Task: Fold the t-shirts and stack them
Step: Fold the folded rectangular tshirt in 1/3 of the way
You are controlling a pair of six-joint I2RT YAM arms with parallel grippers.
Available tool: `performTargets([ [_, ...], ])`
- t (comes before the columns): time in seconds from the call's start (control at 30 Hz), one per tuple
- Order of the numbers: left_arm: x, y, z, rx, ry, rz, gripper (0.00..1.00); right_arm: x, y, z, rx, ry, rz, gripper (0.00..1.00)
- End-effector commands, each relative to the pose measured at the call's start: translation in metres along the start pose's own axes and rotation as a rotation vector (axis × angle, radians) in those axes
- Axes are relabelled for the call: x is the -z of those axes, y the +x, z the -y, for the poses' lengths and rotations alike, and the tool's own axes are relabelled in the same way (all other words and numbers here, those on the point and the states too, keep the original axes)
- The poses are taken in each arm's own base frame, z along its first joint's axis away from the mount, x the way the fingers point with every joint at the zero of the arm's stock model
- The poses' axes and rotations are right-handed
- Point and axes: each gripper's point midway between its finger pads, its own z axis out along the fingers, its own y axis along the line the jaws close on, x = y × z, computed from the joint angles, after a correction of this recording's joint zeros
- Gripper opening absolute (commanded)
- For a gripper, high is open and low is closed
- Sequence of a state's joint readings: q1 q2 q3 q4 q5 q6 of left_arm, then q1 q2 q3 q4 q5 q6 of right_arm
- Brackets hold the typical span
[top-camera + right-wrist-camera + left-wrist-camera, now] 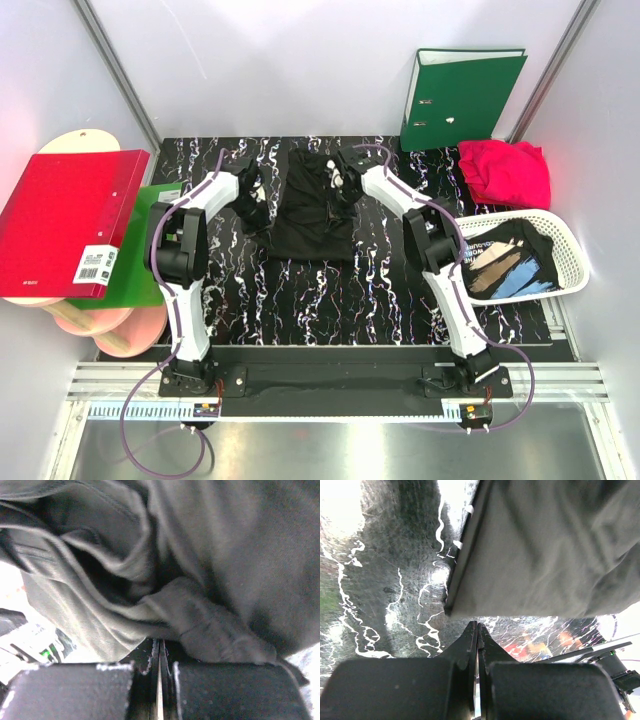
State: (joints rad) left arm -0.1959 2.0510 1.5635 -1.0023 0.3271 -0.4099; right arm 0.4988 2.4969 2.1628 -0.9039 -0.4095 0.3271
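1. The left pincer [477, 626] is clenched on nothing; its tips are seen pressed together over the table [395, 605], with the hem of the black t-shirt [545, 550] just beyond them at 12 o'clock
2. The right pincer [160, 644] is likewise clenched. Bunched black cloth is crowded against its tips and draped over the finger at 3 o'clock, but no cloth is seen between the jaws, so a grip cannot be claimed
3. From above, the two pincers are set at the 9 and 3 o'clock sides of the black t-shirt, which lies flat near the table's centre, drawn into a narrow strip. It is judged that the sides are already folded in and that the closed tips are placed there to press or tidy the edges
4. A lengthwise fold is judged to be left; for that the jaws would have to be opened and an edge pinched
5. A pink t-shirt [505, 172] is heaped at 2 o'clock, unfolded, probably kept aside for its turn
6. A printed t-shirt [505, 262] is crumpled in the basket [572, 240] at 3 o'clock, not yet taken out
7. A green binder [460, 95] is stood at 1 o'clock and a red binder [65, 220] is laid at 9 o'clock, both well apart from the work
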Motion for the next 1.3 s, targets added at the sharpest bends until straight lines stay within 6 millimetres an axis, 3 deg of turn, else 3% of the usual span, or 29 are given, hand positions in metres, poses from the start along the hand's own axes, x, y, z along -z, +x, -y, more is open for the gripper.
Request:
performTargets([
  [0.0, 0.002, -0.010, -0.006, -0.005, -0.015, 0.016, 0.00, 0.018, -0.047, -0.017, 0.033, 0.026, 0.158, 0.00],
  [0.23, 0.002, -0.014, -0.006, -0.011, -0.020, 0.008, 0.00, 0.041, -0.083, -0.009, 0.018, 0.090, 0.287, 0.00],
  [0.53, 0.003, -0.014, -0.007, -0.024, -0.022, -0.001, 0.00, 0.037, -0.116, 0.034, -0.031, 0.254, 0.395, 0.00],
  [0.67, 0.006, -0.017, -0.008, -0.034, -0.028, 0.010, 0.00, 0.067, -0.127, 0.025, 0.004, 0.262, 0.454, 0.00],
  [0.8, 0.011, -0.025, -0.006, -0.032, -0.019, 0.035, 0.00, 0.109, -0.116, 0.010, 0.017, 0.225, 0.464, 0.00],
  [0.83, 0.013, -0.029, -0.005, -0.030, -0.012, 0.051, 0.03, 0.116, -0.113, 0.009, 0.015, 0.218, 0.463, 0.00],
  [0.93, 0.024, -0.042, 0.004, -0.034, 0.035, 0.115, 0.46, 0.136, -0.094, 0.013, -0.024, 0.184, 0.432, 0.12],
  [0.97, 0.027, -0.046, 0.006, -0.036, 0.051, 0.132, 0.64, 0.129, -0.080, 0.022, -0.075, 0.171, 0.382, 0.26],
  [1.0, 0.034, -0.052, 0.011, -0.036, 0.073, 0.170, 0.96, 0.152, -0.081, 0.027, -0.122, 0.132, 0.409, 0.51],
  [1.03, 0.037, -0.055, 0.012, -0.036, 0.087, 0.185, 0.99, 0.157, -0.081, 0.018, -0.176, 0.027, 0.411, 0.63],
  [1.07, 0.042, -0.058, 0.015, -0.039, 0.098, 0.203, 0.99, 0.156, -0.064, 0.026, -0.239, -0.017, 0.382, 0.76],
  [1.1, 0.041, -0.060, 0.016, -0.033, 0.104, 0.210, 0.99, 0.164, -0.063, 0.039, -0.306, -0.075, 0.387, 0.81],
  [1.13, 0.040, -0.060, 0.016, -0.032, 0.110, 0.206, 0.99, 0.169, -0.068, 0.031, -0.387, -0.199, 0.397, 0.81],
  [1.17, 0.035, -0.059, 0.015, -0.023, 0.107, 0.193, 0.99, 0.157, -0.046, 0.039, -0.455, -0.241, 0.344, 0.81],
  [1.27, 0.016, -0.052, 0.008, 0.011, 0.102, 0.141, 0.99, 0.137, -0.018, 0.045, -0.535, -0.304, 0.246, 0.79],
])
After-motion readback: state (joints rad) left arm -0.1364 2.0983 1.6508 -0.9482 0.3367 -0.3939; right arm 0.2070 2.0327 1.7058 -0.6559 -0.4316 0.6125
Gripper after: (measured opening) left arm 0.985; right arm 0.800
